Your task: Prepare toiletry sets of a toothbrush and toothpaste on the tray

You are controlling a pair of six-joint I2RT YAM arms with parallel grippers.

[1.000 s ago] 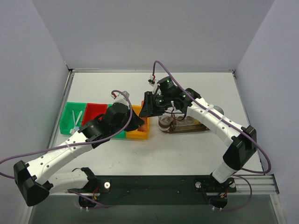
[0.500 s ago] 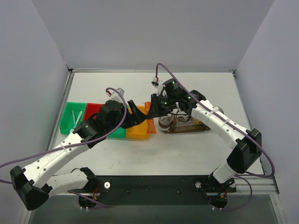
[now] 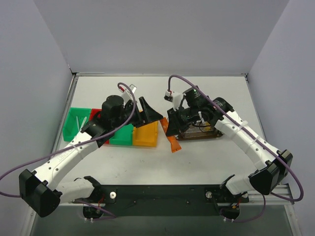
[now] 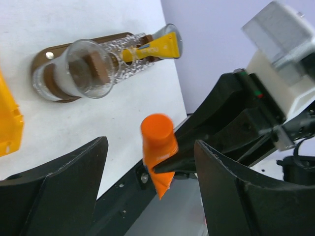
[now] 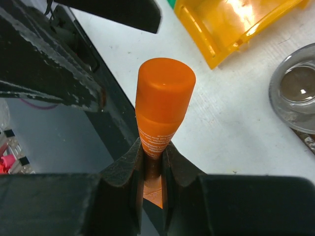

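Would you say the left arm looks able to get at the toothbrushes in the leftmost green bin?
Probably yes: the left gripper is open and holds nothing, and the toothbrushes lie uncovered in the green bin, on that arm's own side, with nothing over them.

Orange toothpaste (image 5: 165, 98), dk-brown tray (image 4: 40, 69), yel bin (image 3: 146, 135).

The top camera looks down from behind; both close wrist cameras share the toothpaste (image 4: 157, 142).
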